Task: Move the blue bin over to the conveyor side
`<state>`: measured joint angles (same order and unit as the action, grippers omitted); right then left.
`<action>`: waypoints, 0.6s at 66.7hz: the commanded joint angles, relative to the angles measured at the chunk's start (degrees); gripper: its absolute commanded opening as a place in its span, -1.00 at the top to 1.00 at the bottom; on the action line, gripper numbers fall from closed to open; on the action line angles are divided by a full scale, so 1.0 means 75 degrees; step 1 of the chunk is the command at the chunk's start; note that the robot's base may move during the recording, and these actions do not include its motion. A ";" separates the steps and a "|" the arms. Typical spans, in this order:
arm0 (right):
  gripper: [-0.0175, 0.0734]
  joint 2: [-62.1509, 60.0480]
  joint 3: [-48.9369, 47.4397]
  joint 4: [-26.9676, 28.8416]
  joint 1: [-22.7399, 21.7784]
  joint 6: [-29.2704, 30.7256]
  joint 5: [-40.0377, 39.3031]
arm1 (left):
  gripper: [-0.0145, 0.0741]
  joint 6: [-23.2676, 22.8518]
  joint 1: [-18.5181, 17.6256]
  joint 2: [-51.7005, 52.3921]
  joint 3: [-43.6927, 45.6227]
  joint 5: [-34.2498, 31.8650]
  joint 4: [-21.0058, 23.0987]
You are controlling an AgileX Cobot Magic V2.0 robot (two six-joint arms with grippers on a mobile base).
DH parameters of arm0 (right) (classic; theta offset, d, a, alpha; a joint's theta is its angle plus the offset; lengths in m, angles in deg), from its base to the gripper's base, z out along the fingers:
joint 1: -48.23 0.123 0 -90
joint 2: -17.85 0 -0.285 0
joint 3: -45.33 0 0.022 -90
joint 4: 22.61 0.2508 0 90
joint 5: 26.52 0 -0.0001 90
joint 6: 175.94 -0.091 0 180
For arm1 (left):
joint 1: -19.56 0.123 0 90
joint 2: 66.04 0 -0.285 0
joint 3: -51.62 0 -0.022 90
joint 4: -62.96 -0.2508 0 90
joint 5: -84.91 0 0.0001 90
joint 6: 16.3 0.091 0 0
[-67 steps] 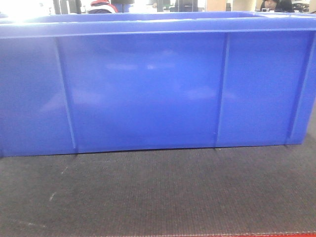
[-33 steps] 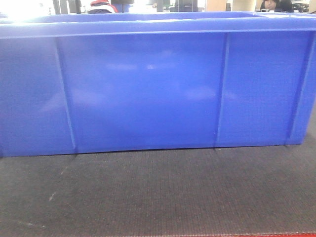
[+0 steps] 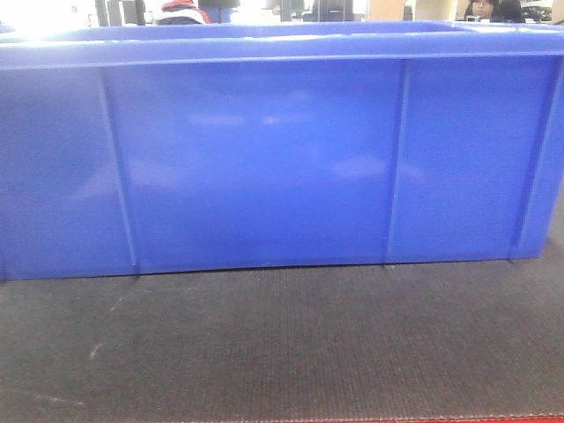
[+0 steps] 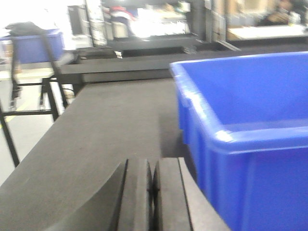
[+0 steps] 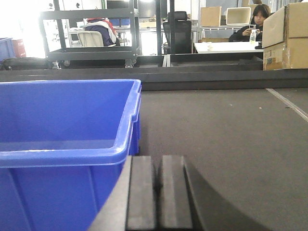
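One blue bin [image 3: 264, 159] sits on the conveyor [image 3: 282, 352], its long wall near the belt's red-edged front side. It looks stiff, glossy, likely slippery and bulky; the thick top rim at each short end seems the best hold. Two grippers flank it: the left gripper [image 4: 153, 192] and the right gripper [image 5: 158, 192], both with fingers pressed together, holding nothing.
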<state>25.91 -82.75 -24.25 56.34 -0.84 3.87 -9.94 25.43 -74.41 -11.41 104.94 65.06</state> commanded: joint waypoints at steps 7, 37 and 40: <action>0.81 -0.0037 0.0014 -0.0097 -0.0054 0.0069 -0.0196 | 0.67 0.0102 0.0081 0.0078 -0.1547 -0.2260 0.0360; 0.81 -0.0037 0.0014 -0.0097 -0.0054 0.0069 -0.0231 | 0.67 0.0084 -0.0745 0.0078 -0.1891 -0.2581 0.0166; 0.81 -0.0037 0.0014 -0.0097 -0.0054 0.0069 -0.0231 | 0.67 0.0039 -0.0745 0.0078 -0.1891 -0.2581 0.0166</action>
<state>25.91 -82.62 -24.38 56.34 -0.84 3.73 -9.39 20.14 -74.13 -25.67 86.81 66.60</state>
